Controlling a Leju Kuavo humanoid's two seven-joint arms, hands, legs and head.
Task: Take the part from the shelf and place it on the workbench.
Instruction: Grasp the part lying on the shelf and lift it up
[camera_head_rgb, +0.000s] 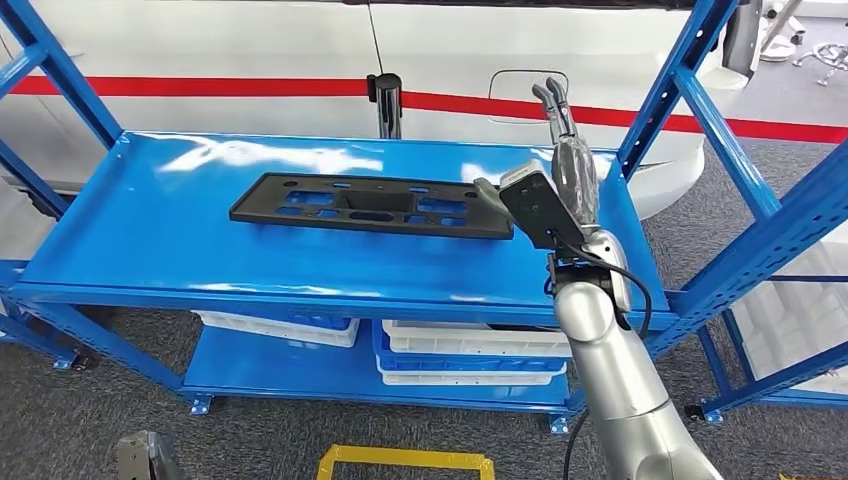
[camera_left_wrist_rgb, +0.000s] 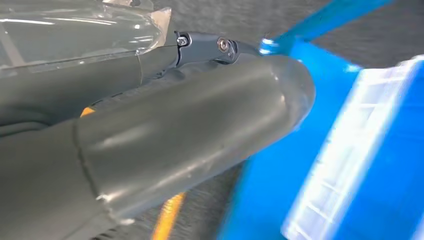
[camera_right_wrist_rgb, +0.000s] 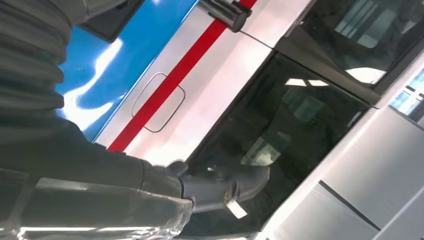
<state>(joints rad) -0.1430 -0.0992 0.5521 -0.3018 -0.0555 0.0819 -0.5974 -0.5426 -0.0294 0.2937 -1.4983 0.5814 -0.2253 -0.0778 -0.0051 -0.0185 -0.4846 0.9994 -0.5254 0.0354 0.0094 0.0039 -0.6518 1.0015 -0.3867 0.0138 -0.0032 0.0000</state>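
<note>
A flat black plastic part (camera_head_rgb: 370, 205) with several cut-outs lies lengthwise on the top board of the blue shelf (camera_head_rgb: 150, 240). My right hand (camera_head_rgb: 560, 180) is raised over the shelf's right end, just beside the part's right end, fingers stretched up and apart, holding nothing. Its thumb is close to the part's end; I cannot tell if it touches. In the right wrist view the right hand (camera_right_wrist_rgb: 100, 190) is seen against a white vehicle. My left hand (camera_left_wrist_rgb: 150, 125) hangs low beside the shelf's lower level, thumb and fingers straight, nothing in it.
Blue uprights (camera_head_rgb: 680, 90) frame the shelf on both sides, close to my right arm. White trays (camera_head_rgb: 470, 350) sit on the lower board. A white vehicle behind a red barrier belt stands behind the shelf. A yellow floor marking (camera_head_rgb: 405, 462) lies in front.
</note>
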